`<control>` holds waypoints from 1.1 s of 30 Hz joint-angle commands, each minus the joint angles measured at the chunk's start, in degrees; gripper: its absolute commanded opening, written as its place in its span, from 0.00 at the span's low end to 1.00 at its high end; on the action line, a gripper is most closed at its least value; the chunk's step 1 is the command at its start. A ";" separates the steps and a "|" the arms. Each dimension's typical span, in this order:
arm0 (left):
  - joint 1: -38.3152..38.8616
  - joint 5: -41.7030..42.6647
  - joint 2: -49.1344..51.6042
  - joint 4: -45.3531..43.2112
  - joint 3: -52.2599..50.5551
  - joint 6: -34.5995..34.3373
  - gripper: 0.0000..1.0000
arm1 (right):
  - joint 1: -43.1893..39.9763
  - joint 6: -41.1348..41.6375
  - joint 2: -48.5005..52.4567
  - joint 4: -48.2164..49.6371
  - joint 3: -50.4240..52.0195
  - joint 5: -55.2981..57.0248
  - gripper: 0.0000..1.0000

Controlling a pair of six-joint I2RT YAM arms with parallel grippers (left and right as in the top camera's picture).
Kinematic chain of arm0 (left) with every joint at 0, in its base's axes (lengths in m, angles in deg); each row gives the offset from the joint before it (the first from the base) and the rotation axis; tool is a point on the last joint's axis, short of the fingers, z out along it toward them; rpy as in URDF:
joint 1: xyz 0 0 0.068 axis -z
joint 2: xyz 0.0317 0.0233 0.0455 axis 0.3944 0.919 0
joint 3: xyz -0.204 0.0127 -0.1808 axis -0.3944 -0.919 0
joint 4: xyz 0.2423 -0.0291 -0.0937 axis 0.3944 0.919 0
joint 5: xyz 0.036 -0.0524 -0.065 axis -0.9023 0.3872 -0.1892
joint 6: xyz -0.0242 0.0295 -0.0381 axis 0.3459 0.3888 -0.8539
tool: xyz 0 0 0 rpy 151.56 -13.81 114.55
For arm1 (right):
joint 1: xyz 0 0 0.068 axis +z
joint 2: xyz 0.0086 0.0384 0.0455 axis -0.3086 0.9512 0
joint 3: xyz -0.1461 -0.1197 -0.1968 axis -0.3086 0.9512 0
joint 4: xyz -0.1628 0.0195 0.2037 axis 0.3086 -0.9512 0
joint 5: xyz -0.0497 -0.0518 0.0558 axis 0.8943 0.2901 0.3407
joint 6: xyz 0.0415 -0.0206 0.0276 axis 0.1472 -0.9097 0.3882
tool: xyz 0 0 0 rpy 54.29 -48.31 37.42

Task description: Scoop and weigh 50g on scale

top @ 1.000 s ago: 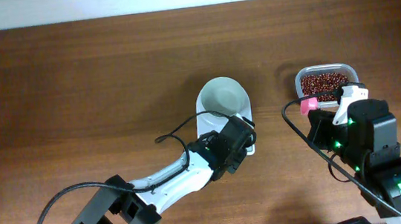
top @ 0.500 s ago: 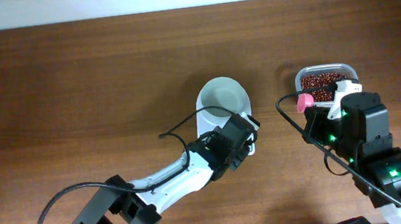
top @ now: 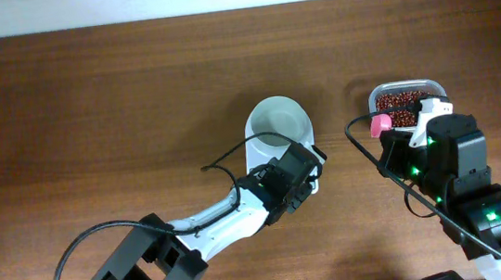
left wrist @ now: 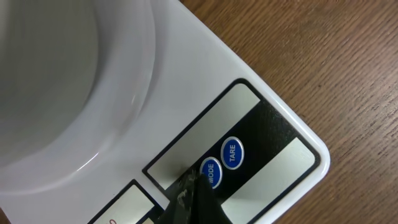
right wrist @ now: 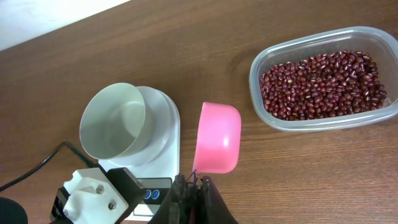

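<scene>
Left jaws, shut and empty, touch the scale's (left wrist: 205, 81) panel beside the MODE button (left wrist: 211, 173). Right jaws are clamped on a pink scoop (right wrist: 217, 138), held between the scale's empty bowl (right wrist: 115, 121) and the tub (right wrist: 256, 74) of beans (right wrist: 323, 81) on the desk (right wrist: 186, 50).

The left pincer (left wrist: 188, 185), closed, rests its tip on the scale (left wrist: 186, 81) panel just beside the blue MODE button (left wrist: 212, 172).

The brown table (top: 88, 101) holds the scale (top: 259, 154) under the left tool (left wrist: 188, 190) and a tub (right wrist: 255, 76) of beans (right wrist: 323, 84) past the right tool (right wrist: 189, 185).
</scene>
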 commanded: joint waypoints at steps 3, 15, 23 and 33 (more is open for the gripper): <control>0.07 -1.66 0.72 -0.35 0.15 0.98 0.00 | -0.31 0.11 0.00 0.24 -1.11 -0.55 0.04; 0.07 -1.81 1.55 -0.11 0.15 1.01 0.00 | -0.31 0.09 0.00 0.24 -1.11 -0.55 0.04; 0.07 -2.29 1.68 1.22 0.15 0.98 0.00 | -0.31 0.09 0.00 0.26 -1.11 -0.52 0.04; 0.13 -4.02 3.23 3.34 1.29 0.94 0.00 | -0.31 0.35 0.00 1.09 -1.11 -1.44 0.04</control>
